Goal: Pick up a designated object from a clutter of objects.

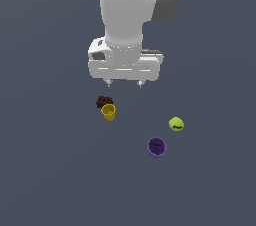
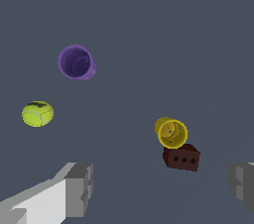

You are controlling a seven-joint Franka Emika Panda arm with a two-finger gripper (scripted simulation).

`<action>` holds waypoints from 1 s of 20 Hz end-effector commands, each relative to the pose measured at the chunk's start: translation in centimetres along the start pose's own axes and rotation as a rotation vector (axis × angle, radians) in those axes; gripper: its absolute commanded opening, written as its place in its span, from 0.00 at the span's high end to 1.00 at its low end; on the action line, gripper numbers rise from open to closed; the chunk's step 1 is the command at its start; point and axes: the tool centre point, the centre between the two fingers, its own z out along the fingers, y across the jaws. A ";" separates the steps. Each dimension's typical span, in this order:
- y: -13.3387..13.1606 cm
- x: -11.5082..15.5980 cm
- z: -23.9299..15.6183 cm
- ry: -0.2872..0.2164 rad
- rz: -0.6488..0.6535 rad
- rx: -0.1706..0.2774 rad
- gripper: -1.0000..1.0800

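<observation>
The designated object, a small mustard-yellow tapered cup (image 1: 108,112) (image 2: 171,132), stands upright on the grey floor, touching a dark brown block (image 1: 103,102) (image 2: 181,157). My gripper (image 1: 124,84) (image 2: 161,188) hangs open above the floor, behind the cup in the exterior view, with nothing between its fingers. Its grey fingertips (image 2: 79,188) show spread wide in the wrist view. The rest of the clutter of objects lies apart: a purple cup (image 1: 156,147) (image 2: 76,62) and a yellow-green ball (image 1: 176,124) (image 2: 37,113).
The purple cup and the ball sit toward the exterior view's right, well away from the yellow cup. Plain grey floor (image 1: 50,170) surrounds all items.
</observation>
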 end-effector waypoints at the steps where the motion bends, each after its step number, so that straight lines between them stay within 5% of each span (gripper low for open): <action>1: 0.0 0.0 0.0 0.000 0.000 0.000 0.04; 11: -2.2 -0.3 0.0 0.006 -0.047 -0.023 0.04; 20: -1.6 -0.1 1.0 0.007 -0.058 -0.022 0.04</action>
